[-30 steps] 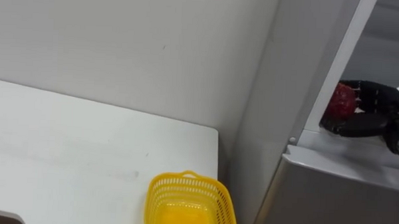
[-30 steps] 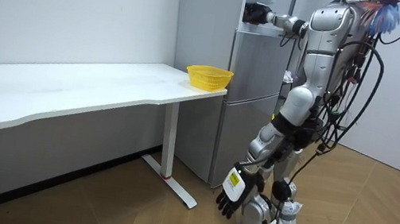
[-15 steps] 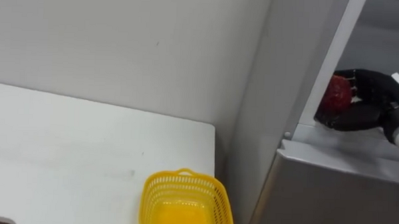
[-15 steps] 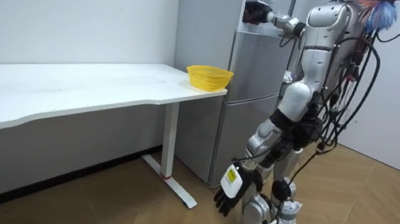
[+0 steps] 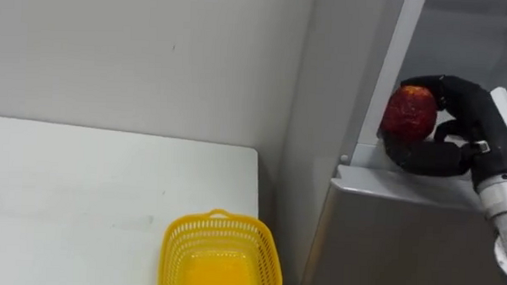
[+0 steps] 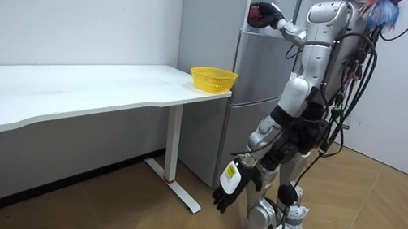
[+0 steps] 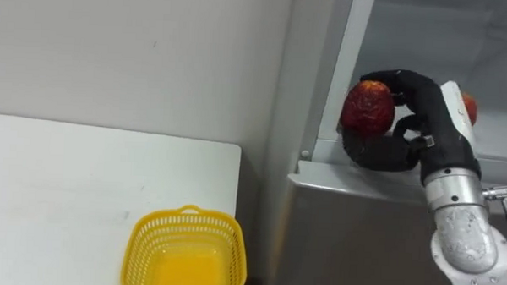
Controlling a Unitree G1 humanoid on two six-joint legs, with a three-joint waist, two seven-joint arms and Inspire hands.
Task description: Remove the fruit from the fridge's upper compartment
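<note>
My right hand is curled round a red apple, held at the front edge of the open upper fridge compartment, just above the lower door's top. In the room view the right hand sits at the fridge's upper opening, and my left hand hangs low beside my leg with relaxed fingers. A yellow mesh basket stands on the white table's corner nearest the fridge, with nothing in it. Another orange-red fruit shows behind my wrist inside the fridge.
The grey fridge stands against the wall right beside the table's end. The long white table runs toward the room view's left. I stand on the wood floor in front of the fridge.
My right hand has drawn the apple outward to the fridge's front edge. My body has turned toward the fridge, and the left arm has swung slightly forward; the eye view shifted with it.
</note>
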